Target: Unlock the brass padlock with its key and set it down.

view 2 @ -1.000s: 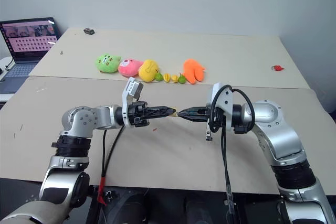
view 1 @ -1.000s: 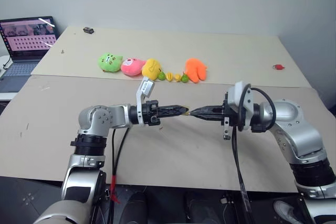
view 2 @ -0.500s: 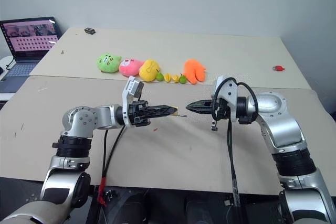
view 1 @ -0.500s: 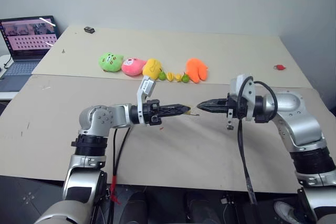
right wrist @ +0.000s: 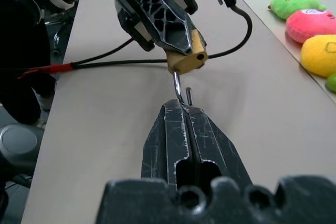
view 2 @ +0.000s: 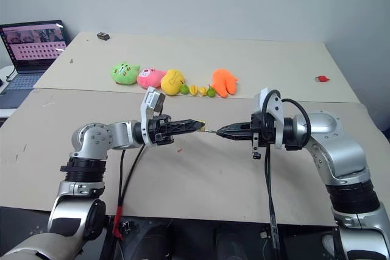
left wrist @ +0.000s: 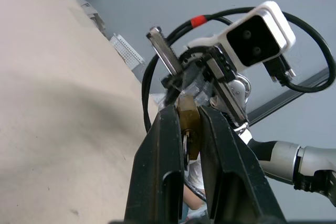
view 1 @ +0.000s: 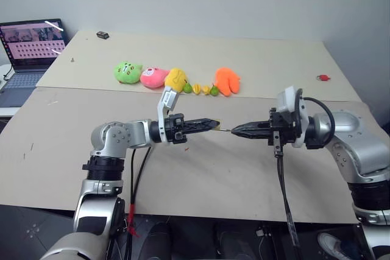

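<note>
Across the beige table (view 1: pixel 256 59), plush toys (view 1: pixel 177 80) form a row.

Both arms reach inward, forearms about level above the table (view 1: pixel 201 175). The left gripper (view 1: pixel 212 126) clamps the brass padlock (right wrist: pixel 187 56); the right gripper (view 1: pixel 234 130), jaws closed, pinches its shackle, tips facing.

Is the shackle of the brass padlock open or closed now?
Open. On the brass padlock, the shackle has one leg in the body; its free end hangs outside.
</note>
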Controlling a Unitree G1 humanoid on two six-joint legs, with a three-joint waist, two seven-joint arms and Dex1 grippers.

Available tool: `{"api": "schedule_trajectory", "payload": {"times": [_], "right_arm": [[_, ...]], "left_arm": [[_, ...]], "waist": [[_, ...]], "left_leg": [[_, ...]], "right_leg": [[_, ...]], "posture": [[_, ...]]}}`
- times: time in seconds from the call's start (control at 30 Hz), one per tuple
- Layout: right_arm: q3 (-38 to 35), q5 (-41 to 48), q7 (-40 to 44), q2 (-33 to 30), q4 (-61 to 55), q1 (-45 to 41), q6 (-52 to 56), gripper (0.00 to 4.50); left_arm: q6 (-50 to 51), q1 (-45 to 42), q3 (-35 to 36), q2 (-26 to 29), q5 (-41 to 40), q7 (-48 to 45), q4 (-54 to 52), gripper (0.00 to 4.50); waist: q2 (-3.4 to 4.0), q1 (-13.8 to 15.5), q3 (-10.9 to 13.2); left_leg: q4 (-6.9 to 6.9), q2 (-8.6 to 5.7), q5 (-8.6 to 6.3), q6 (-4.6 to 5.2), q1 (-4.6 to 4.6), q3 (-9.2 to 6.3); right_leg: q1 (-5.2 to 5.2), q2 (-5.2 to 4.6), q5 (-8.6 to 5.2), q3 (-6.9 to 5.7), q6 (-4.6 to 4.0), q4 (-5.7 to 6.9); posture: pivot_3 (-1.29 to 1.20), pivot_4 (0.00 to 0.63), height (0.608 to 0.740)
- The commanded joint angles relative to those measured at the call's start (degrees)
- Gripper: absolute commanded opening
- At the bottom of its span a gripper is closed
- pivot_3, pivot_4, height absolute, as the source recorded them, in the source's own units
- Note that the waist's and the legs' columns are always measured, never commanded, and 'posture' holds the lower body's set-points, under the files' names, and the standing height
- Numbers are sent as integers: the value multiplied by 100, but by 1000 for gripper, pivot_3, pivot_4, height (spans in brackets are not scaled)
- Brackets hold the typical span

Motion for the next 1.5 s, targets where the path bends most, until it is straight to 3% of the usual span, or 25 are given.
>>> {"api": "schedule_trajectory", "payload": {"times": [0.03, 0.17, 0.37, 0.6, 1.03, 1.5], "right_arm": [[34, -291, -138, 127, 13, -60, -420, 42], [148, -735, -254, 313, 460, -258, -871, 42], [-194, -421, 104, 14, 677, -511, -611, 42], [-160, -453, 36, 121, 637, -565, -657, 42], [-51, -93, 202, 60, -25, -294, -149, 42], [150, -349, 309, 77, 65, -6, -357, 42]], "left_arm": [[97, -172, 114, -33, -214, -7, -135, 5], [148, -167, 123, -55, -255, 36, -177, 5], [207, -87, 167, -30, -313, 114, -263, 5], [218, -89, 189, -44, -326, 142, -255, 5], [178, -100, 210, -85, -309, 182, -183, 5], [190, -123, 298, -144, -347, 301, -221, 5]], "waist": [[0, -3, 0], [0, -5, 0], [1, 7, 2], [1, -11, 2], [1, -2, 2], [1, -1, 2]], "left_leg": [[0, 0, 0, 0, 0, 1], [0, 0, 0, 0, 0, 1], [0, -1, 0, 0, -2, 1], [0, 0, 0, 0, 1, 0], [0, 0, 0, 0, 0, 0], [0, -1, 0, 0, 0, 1]], "right_leg": [[0, 0, 0, 0, 0, 0], [-1, 0, 0, 0, 0, 0], [0, -1, 0, 0, 0, -1], [0, 0, 1, 0, 0, 1], [0, 0, 0, 0, 0, 0], [0, 0, 0, 0, 0, 0]], "posture": [[0, 150, 717], [0, 150, 717], [0, 150, 717], [0, 150, 717], [0, 150, 717], [0, 150, 717]]}}
